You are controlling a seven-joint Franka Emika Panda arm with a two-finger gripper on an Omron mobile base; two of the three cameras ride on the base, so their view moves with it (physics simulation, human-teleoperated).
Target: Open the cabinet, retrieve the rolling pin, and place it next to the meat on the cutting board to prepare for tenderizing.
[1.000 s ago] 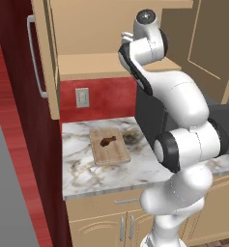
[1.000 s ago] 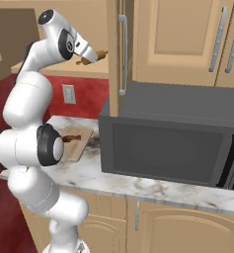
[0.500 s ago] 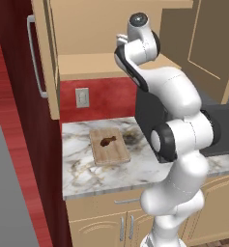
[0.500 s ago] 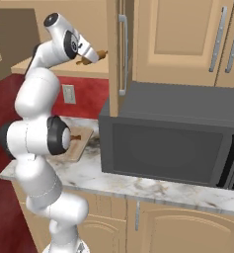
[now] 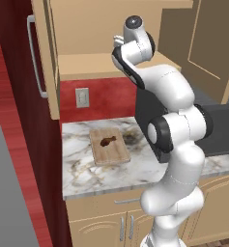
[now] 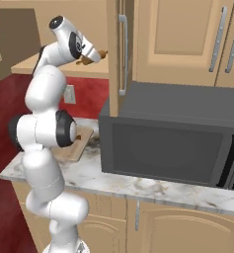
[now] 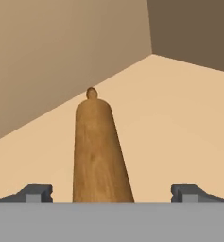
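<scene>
- Here we see the rolling pin (image 7: 100,151) lying on the cabinet (image 5: 87,65) shelf, between our spread fingers (image 7: 38,193).
- Likely stiff, light, prone to rolling; we should pinch mid-barrel.

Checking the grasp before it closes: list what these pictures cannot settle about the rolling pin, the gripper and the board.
- Rolling pin: its near end is cut off at the bottom of the hand view, so the depth between the open fingertips cannot be told.
- Gripper: in the right base view, too small to tell whether it touches the pin.
- Cutting board: in the right base view, partly hidden by the arm; the meat shows in the left base view.
</scene>
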